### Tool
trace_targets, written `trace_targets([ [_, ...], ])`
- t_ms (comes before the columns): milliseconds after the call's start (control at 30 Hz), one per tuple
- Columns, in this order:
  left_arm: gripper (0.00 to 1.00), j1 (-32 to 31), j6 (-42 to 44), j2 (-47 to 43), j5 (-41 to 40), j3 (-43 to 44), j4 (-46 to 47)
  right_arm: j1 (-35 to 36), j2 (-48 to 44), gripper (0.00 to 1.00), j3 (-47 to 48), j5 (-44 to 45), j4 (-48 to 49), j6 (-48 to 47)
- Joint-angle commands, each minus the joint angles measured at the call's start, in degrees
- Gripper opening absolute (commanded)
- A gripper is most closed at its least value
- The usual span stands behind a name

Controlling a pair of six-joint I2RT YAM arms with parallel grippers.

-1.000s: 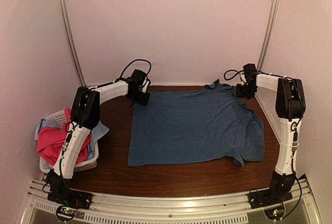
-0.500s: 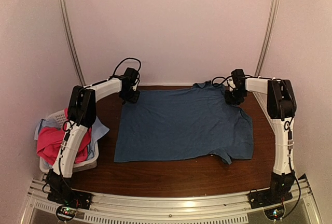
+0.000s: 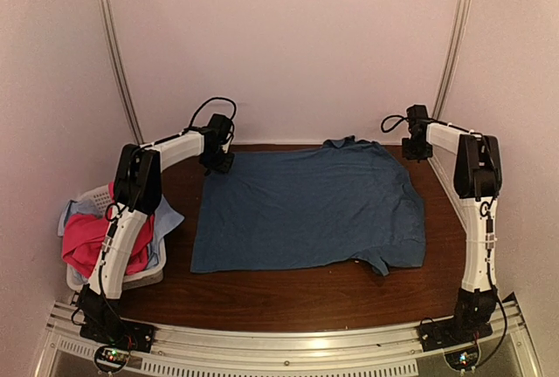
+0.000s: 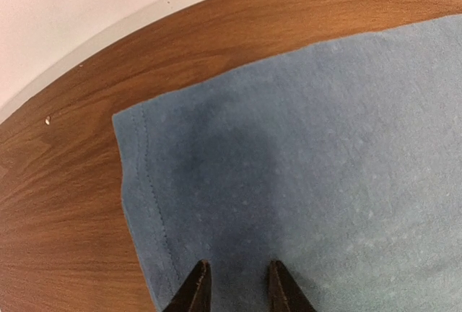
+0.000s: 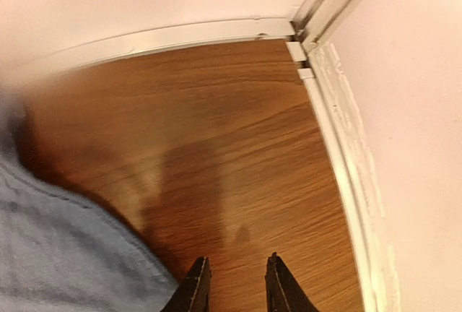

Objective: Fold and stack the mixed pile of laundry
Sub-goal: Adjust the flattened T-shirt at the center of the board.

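Nearest, at the L front of the bench (image 3: 288, 294), a white slotted basket (image 3: 94, 195) is seen beside the L arm's lower link. Two garments are heaped in it: a magenta-pink shirt (image 3: 87, 246) bunched on top & a pale light-blue cloth (image 3: 168, 218) draped over the rim on the side toward the bench's middle. Both are partly hidden by the arm.

Further in, the dark blue T-shirt (image 3: 306, 207) is spread flat across the middle of the bench, approx rectangular. A sleeve is rumpled at its near R corner. It is kept apart from the basket, w/ bare wood btwn them.

At the T-shirt's far L corner, the left end effector (image 4: 238, 265) is held just over the cloth, close to the stitched edge. In the wrist view its fingers are slightly parted, w/ flat fabric seen btwn them & nothing pinched, i.e. released. A dark shadow is cast on the cloth ahead of it.

At the far R, the right end effector (image 5: 234, 260) is positioned off the T-shirt, over bare wood near the white corner rail (image 5: 339, 146). Its fingers are likewise parted a little & nothing is gripped, i.e. released. The T-shirt's edge is seen low at the L of that view, partly blurred.

Farthest back, the bench is closed off by a plain pale wall (image 3: 288, 45).
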Motion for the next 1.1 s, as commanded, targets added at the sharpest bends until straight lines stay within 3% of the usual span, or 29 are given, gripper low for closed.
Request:
trace_targets([
  [0,0.31,1.8,0.5,1.5,-1.1,-1.1,-5.1,-0.7,-3.1,0.29,-1.4,1.9,-0.8,-1.0],
  [200,0.46,1.9,-0.1,-1.3,1.5,-1.7,-4.3,1.7,-14.7,0.34,-16.4,-13.9,5.2,0.2],
  [333,0.62,1.2,0.8,-10.8,6.1,-9.3,1.8,4.7,-20.9,0.37,-25.2,-21.8,5.7,1.7],
  [433,0.69,-1.4,2.2,-18.4,5.7,-14.3,3.1,7.7,-27.6,0.41,-32.6,-26.0,7.4,2.8],
  [600,0.71,-5.6,0.3,-29.9,8.1,-30.3,6.0,13.0,-36.1,0.41,-44.6,-29.2,8.0,6.5],
  [733,0.70,-8.0,-2.7,-33.7,8.6,-41.1,8.5,14.3,-38.0,0.41,-53.0,-28.9,10.6,8.4],
  [900,0.67,-8.1,-5.9,-32.9,6.3,-47.9,10.0,13.3,-36.3,0.42,-56.6,-27.8,12.9,8.6],
  [1067,0.66,-7.2,-6.5,-28.1,3.3,-45.8,8.9,10.5,-33.5,0.42,-56.3,-27.4,14.2,8.9],
])
